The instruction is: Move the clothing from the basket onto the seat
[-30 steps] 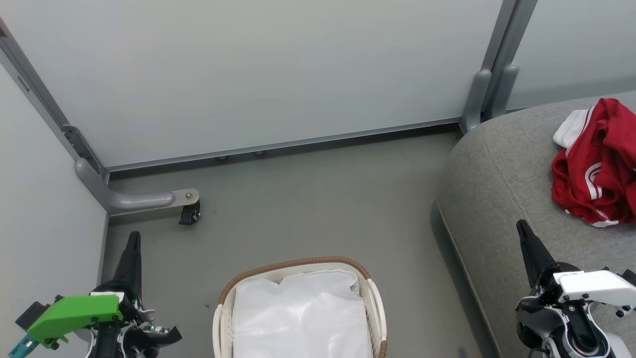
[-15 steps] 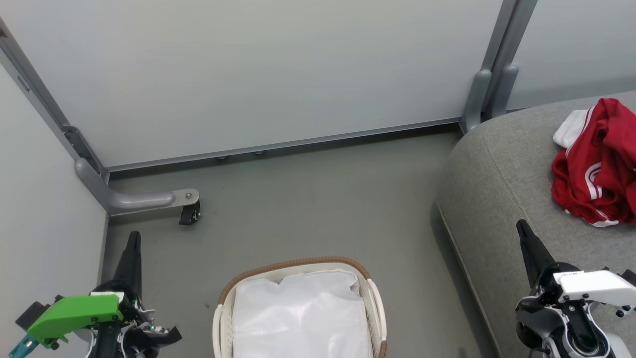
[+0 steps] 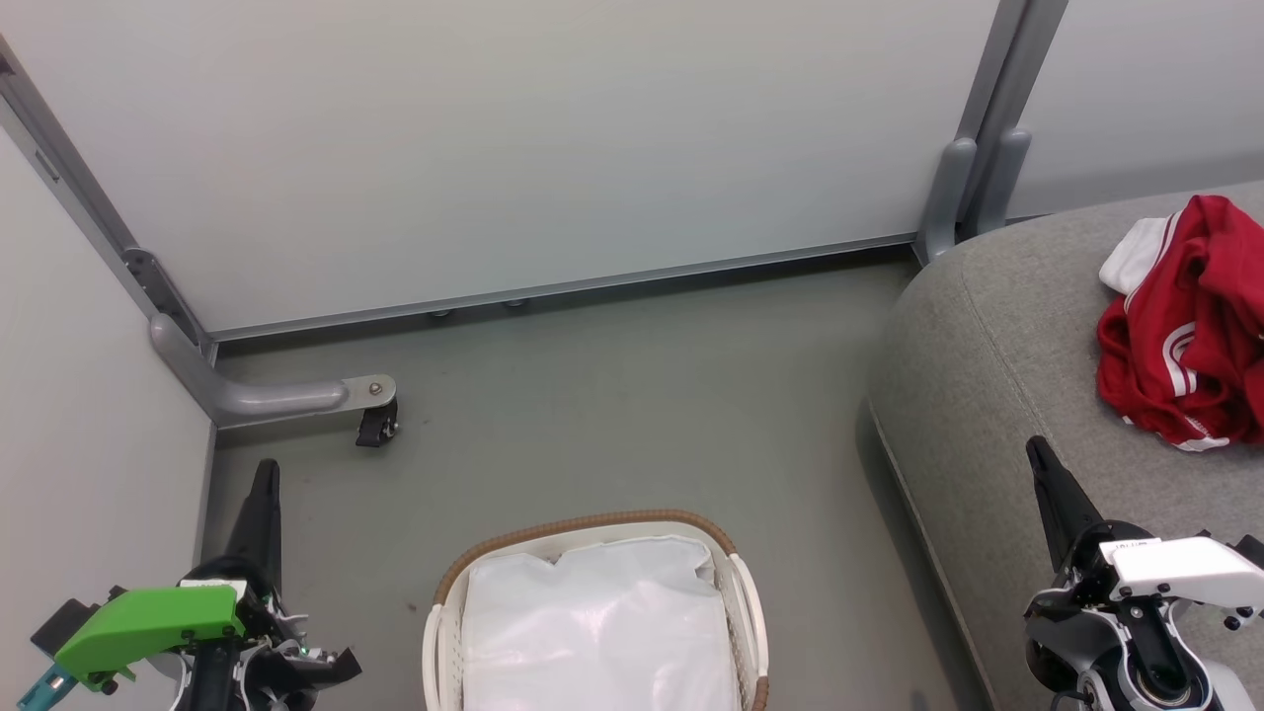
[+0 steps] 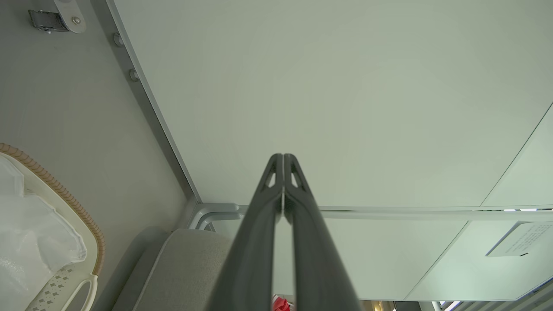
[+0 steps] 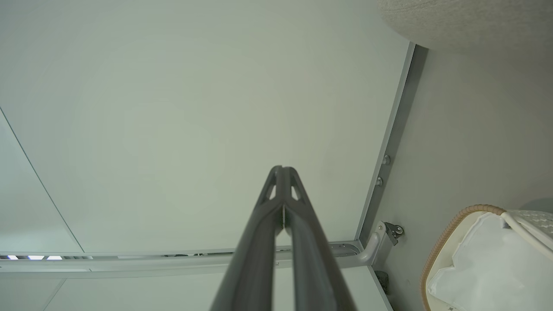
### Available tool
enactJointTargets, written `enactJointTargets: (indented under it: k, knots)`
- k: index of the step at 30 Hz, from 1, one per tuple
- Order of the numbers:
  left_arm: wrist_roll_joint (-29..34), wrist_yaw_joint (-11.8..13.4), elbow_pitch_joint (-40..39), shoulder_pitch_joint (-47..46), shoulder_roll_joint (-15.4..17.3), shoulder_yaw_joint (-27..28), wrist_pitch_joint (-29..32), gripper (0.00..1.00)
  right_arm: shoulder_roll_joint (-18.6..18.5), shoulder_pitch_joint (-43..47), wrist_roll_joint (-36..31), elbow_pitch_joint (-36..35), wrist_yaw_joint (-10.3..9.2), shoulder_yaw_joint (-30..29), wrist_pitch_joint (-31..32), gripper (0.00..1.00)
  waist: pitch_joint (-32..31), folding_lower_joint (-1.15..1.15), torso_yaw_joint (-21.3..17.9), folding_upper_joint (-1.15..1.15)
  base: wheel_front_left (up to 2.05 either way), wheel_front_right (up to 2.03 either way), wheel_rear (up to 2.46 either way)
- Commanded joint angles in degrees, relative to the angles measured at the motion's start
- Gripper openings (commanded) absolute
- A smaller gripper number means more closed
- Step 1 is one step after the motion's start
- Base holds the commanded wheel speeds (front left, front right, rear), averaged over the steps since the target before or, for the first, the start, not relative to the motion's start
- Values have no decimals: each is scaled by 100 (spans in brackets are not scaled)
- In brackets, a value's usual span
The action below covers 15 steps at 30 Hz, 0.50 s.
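I look down from the head camera at a grey floor (image 3: 612, 395) boxed in by pale partition panels (image 3: 494, 148). The red sports clothing with white stripes and trim (image 3: 1190, 326) lies in a crumpled heap on the large grey fabric sofa seat (image 3: 997, 395) at the right edge. It is well apart from the white perforated plastic laundry basket with a brown woven rim (image 3: 592, 521), which stands on the floor at bottom centre. A white fabric liner (image 3: 602, 622) shows inside the basket. My left gripper (image 3: 265, 479) hangs at lower left above the floor, its dark fingers pressed together and holding nothing. My right gripper (image 3: 1039, 456) hangs at lower right over the seat's front edge, its fingers likewise pressed together on nothing.
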Motion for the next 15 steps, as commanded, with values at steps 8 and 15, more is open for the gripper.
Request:
enactJointTargets:
  k: [8,15]
  knots:
    - [-19,-32,-8,-62,38,13,24,0,-31,63,19,-21,-2,-10,19,0,0,0,0,0,0,0,0]
    - [-19,-32,-8,-62,38,13,24,0,-31,63,19,-21,-2,-9,19,0,0,0,0,0,0,0,0]
